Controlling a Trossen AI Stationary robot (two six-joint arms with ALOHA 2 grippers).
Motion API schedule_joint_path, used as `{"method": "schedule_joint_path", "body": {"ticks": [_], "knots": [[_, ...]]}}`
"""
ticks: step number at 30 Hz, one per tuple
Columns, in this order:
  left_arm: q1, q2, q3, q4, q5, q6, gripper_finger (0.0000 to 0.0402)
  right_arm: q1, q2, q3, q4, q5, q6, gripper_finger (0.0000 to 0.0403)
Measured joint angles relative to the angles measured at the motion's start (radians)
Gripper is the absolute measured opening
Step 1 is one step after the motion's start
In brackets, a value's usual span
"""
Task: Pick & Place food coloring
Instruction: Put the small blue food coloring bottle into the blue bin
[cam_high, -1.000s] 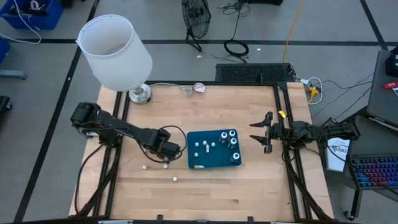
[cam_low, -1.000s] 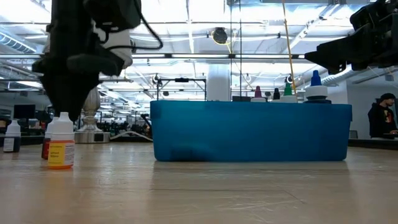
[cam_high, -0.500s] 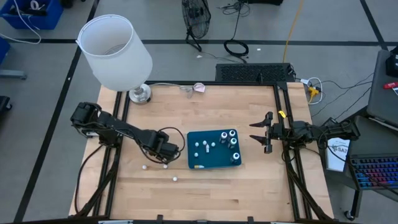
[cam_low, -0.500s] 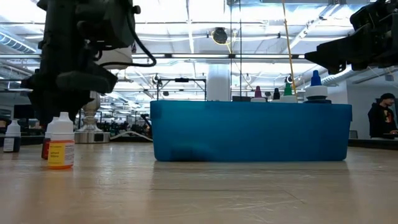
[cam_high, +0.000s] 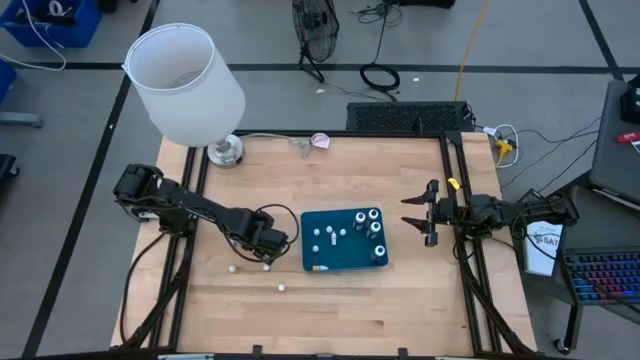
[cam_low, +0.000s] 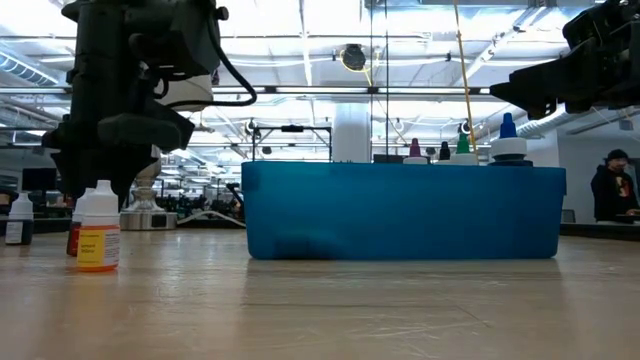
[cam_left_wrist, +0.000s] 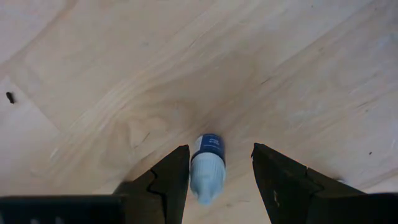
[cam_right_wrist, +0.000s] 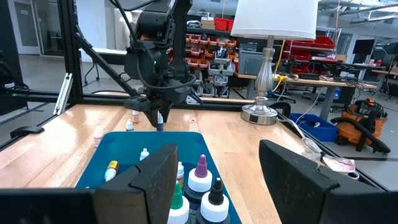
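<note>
Food coloring bottle with a blue label (cam_left_wrist: 207, 168) stands on the wood between the fingers of the left tool (cam_left_wrist: 214, 180); the fingers (cam_left_wrist: 171, 177) sit apart on either side of it and whether they press it cannot be told. From overhead, the left tool (cam_high: 268, 243) hangs just beside the left edge of the teal-blue tray (cam_high: 345, 262), over the small bottle (cam_high: 266, 265). Three more bottles (cam_high: 232, 268) (cam_high: 281, 288) stand on the bench (cam_high: 330, 170) nearby, apart from the tray. Inside the tray stand several bottles (cam_high: 372, 228), some small and white-capped, others dark with coloured tips. At bench height, a yellow-labelled bottle (cam_low: 98, 228) stands under the left arm. The right tool (cam_high: 422, 212) waits partly open and empty near the bench's right edge. A white-shaded lamp (cam_high: 186, 85) stands at the far left corner.
</note>
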Motion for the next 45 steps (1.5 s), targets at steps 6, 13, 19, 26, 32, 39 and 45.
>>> {"method": "schedule_joint_path", "body": {"ticks": [6,13,19,26,32,39,45], "knots": [[0.0,0.0,0.0,-0.006,0.003,0.001,0.0179,0.0,0.0,0.0,0.0,0.0,0.0,0.0212],[0.0,0.0,0.0,-0.007,0.021,0.01,0.0179,0.0,0.0,0.0,0.0,0.0,0.0,0.0212],[0.0,0.0,0.0,-0.007,0.02,0.019,0.0179,0.0,0.0,0.0,0.0,0.0,0.0,0.0212],[0.0,0.0,0.0,-0.007,0.017,0.02,0.0172,0.0,0.0,0.0,0.0,0.0,0.0,0.0212],[0.0,0.0,0.0,-0.007,0.009,0.02,0.0108,0.0,0.0,0.0,0.0,0.0,0.0,0.0212],[0.0,0.0,0.002,-0.008,-0.024,0.047,0.0065,0.0,0.0,0.0,0.0,0.0,0.0,0.0212],[0.0,0.001,0.042,-0.034,-0.036,0.11,0.0065,0.0,0.0,0.0,0.0,0.0,0.0,0.0212]]}}
